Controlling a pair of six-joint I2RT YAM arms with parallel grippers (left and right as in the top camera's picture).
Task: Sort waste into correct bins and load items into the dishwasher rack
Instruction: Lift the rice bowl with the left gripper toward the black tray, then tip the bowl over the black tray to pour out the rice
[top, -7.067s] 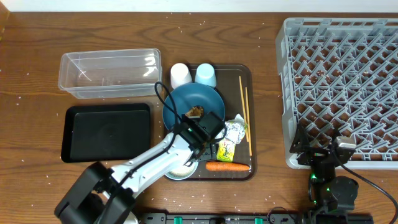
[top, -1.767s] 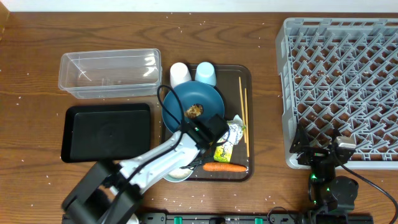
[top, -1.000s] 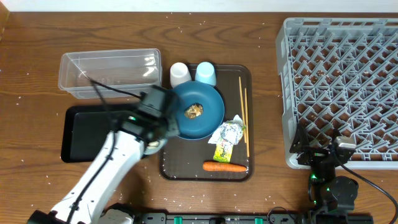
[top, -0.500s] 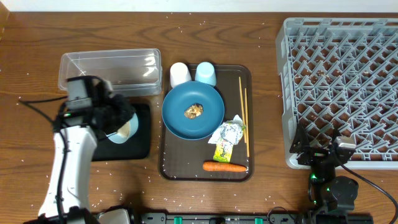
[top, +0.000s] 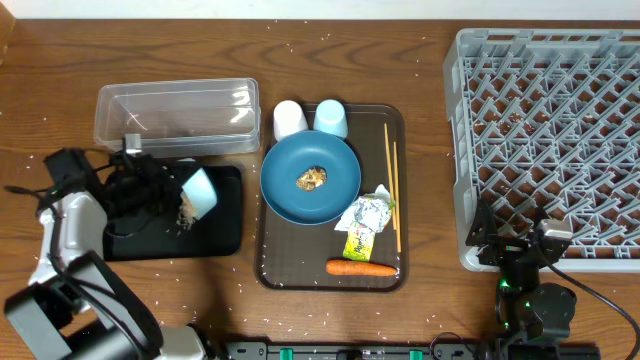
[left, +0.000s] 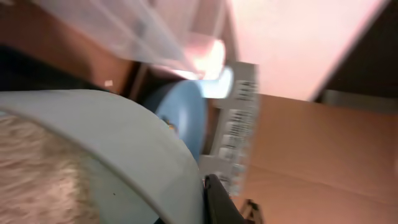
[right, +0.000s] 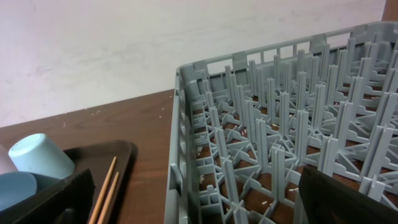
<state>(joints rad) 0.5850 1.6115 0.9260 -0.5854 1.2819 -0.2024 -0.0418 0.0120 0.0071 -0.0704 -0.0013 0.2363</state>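
Note:
My left gripper (top: 176, 189) is shut on the rim of the small light-blue bowl (top: 199, 189), which is tipped on its side over the black tray bin (top: 225, 228). White rice (top: 185, 211) spills from it; in the left wrist view the bowl (left: 118, 143) fills the lower left, rice (left: 31, 174) inside, one finger (left: 216, 200) on its rim. The blue plate (top: 335, 185) carries the brown food lump (top: 312, 178). Wrapper (top: 364, 220), carrot (top: 362, 267) and chopsticks (top: 391, 180) lie beside it. My right gripper (right: 199, 205) stands open at the dishwasher rack's (top: 550, 130) near corner.
The clear tub (top: 175, 115) sits just behind the black tray. A white cup (top: 289, 119) and a light-blue cup (top: 331, 118) stand upside down at the back of the brown serving tray (top: 290, 275). Rice grains are scattered over the wooden table.
My left arm has carried the bowl left, off the brown tray to above the black tray, and tipped it over so that rice pours out. The right arm has stayed still.

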